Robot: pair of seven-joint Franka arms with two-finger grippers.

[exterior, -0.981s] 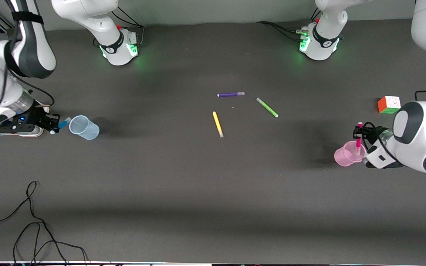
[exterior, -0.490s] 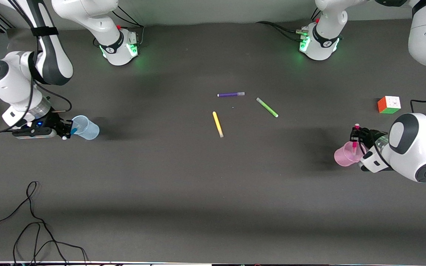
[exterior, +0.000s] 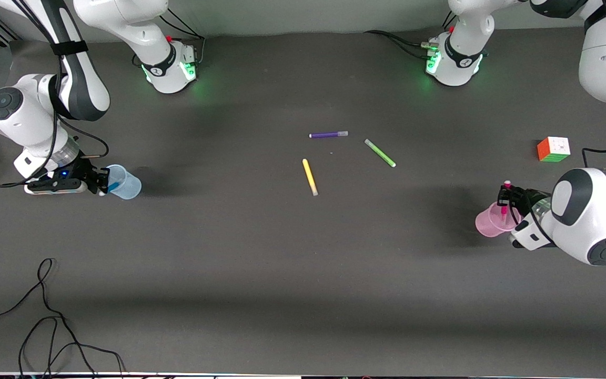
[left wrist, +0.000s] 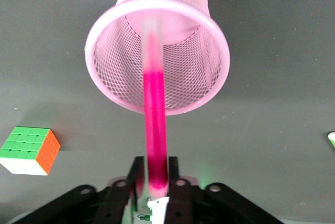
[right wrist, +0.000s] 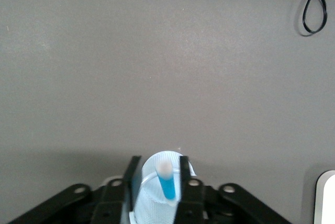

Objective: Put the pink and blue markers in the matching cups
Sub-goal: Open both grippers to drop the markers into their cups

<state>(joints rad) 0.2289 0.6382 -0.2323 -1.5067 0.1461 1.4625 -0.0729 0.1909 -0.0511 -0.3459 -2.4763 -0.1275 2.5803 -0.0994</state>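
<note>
The pale pink cup [exterior: 490, 222] [left wrist: 110, 72] stands near the left arm's end of the table. Just above its rim, my left gripper [exterior: 506, 197] [left wrist: 155, 161] is open. The pink marker [exterior: 504, 209] [left wrist: 155, 119] runs from between its fingers down into the cup and looks blurred. The pale blue cup [exterior: 125, 183] [right wrist: 152, 198] stands near the right arm's end. My right gripper [exterior: 102, 184] [right wrist: 158, 160] is open at its rim. The blue marker [exterior: 114, 186] [right wrist: 167, 185] leans inside the cup, pale cap up, with gaps to both fingers.
Purple marker [exterior: 328, 135], green marker [exterior: 380, 152] and yellow marker [exterior: 310, 177] lie mid-table. A colour cube [exterior: 553, 149] [left wrist: 30, 149] sits near the pink cup, farther from the front camera. A black cable [exterior: 45, 316] [right wrist: 316, 4] loops near the front edge.
The right gripper carried the blue marker from beside the blue cup to over it. The left gripper lowered the pink marker into the pink cup. Both sets of fingers have parted.
</note>
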